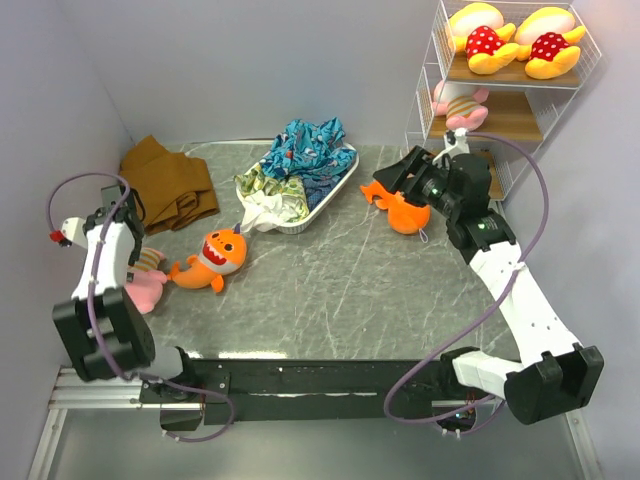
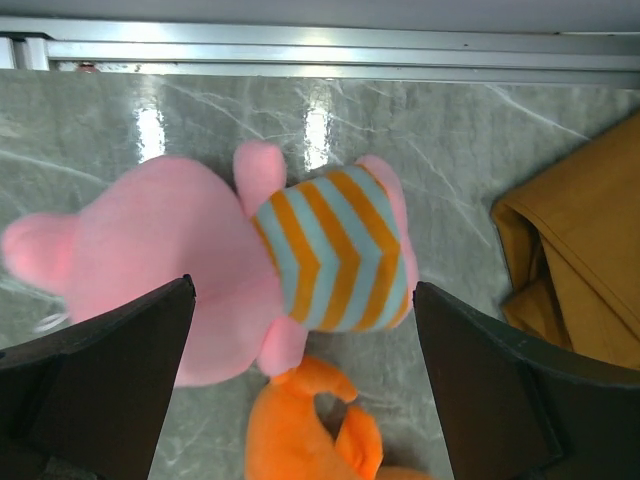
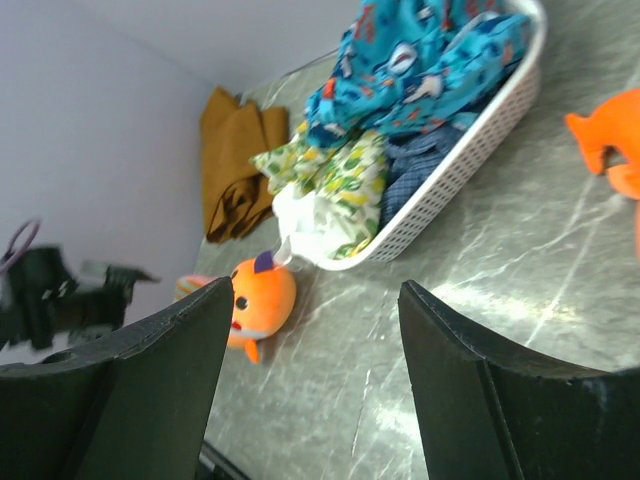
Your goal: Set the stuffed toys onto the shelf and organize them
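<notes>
A white tray piled with a patterned cloth heap sat at the far middle of the bench. A brown cloth lay in the far left corner. The left shark lay just in front of the tray's near end, its tail against the pink toy at the left edge. The right shark lay beyond the tray's other end, in front of the shelf.

The shelf stood in the far right corner. It carried the yellow toys side by side on the top board and the shelved pink toy at the left of the middle board. My right arm's wrist hid most of its lowest board.

My left arm was folded up tight by the left wall. The left gripper pointed down over the pink toy with its jaws spread wide, one on each side; I could not tell whether they touched it. My right arm reached forward and left from its base. The right gripper hung high above the bench, facing the tray, jaws spread with nothing between them.

The most open bench lay in the middle and along the near side, between the two sharks. On the left, the wall, brown cloth and left shark crowded the pink toy.
</notes>
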`<move>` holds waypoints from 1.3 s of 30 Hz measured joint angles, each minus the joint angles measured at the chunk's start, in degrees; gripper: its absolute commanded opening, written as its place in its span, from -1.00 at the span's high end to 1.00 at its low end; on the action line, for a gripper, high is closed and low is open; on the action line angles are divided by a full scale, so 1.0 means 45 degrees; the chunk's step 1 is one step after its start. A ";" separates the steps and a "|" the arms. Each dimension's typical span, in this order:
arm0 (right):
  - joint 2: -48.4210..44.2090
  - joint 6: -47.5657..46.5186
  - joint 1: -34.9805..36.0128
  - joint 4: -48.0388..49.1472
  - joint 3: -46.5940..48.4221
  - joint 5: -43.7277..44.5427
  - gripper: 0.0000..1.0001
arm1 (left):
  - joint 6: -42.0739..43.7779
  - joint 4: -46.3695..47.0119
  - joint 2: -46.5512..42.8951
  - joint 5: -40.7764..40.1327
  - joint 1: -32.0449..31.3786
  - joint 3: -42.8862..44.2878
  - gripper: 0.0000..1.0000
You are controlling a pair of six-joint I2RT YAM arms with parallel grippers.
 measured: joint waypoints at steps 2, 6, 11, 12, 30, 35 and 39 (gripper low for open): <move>-0.0019 -0.0039 0.0311 0.0010 0.0000 -0.0010 -0.49 | -0.0083 0.0015 0.0753 0.0228 0.0233 0.0321 -0.98; -0.0024 -0.0112 0.0680 0.0010 0.0000 -0.0097 -0.49 | -0.0117 0.0238 0.1593 0.0588 0.0335 0.0573 -0.88; -0.0151 -0.0180 0.0816 0.0010 -0.0010 -0.0083 -0.49 | -0.0160 0.0962 0.2186 0.1093 0.0408 0.0068 -0.68; -0.0185 -0.0189 0.0821 0.0010 -0.0010 -0.0078 -0.49 | -0.0189 0.1146 0.2395 0.1224 0.0457 -0.0155 -0.56; -0.0845 -0.0398 0.0937 -0.0296 -0.0005 0.0092 -0.49 | 0.0471 0.0933 0.1530 0.2181 0.1307 -0.0165 0.98; -0.1005 -0.0481 0.0937 -0.0481 0.0044 -0.0253 -0.48 | 0.1277 0.0957 -0.1049 0.2356 0.1326 0.0933 0.98; -0.1010 -0.0432 0.0937 -0.0452 0.0296 -0.1234 -0.48 | 0.2317 0.2696 -0.3963 0.4357 0.1350 0.0792 0.98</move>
